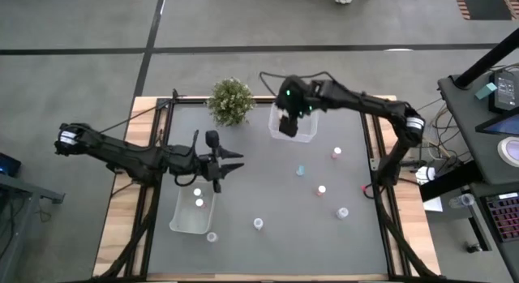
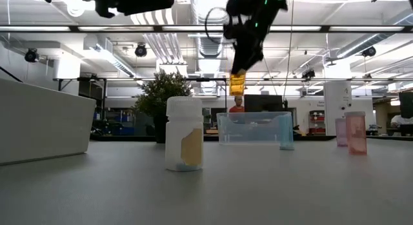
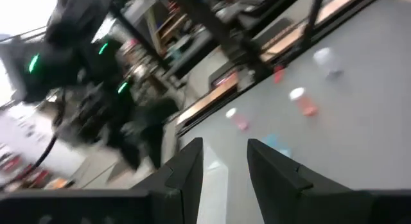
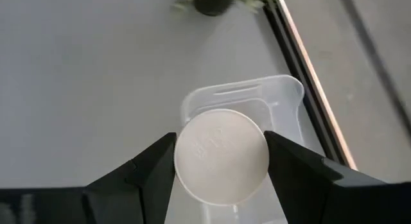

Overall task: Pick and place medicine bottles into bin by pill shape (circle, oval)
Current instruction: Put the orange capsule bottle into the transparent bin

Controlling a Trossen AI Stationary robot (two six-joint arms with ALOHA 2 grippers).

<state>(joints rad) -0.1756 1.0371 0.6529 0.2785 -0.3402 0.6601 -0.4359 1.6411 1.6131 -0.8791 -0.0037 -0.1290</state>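
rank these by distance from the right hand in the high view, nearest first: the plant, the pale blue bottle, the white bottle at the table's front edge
Measured from the right hand, which holds a bottle over the clear bin:
1. The pale blue bottle, just in front of that bin.
2. The plant, at the back, toward the left arm.
3. The white bottle, far off at the front.

Orange bottle [image 2: 237, 84] with white cap [image 4: 221, 156], clear bin [image 1: 296, 125], green plant [image 1: 230, 100]
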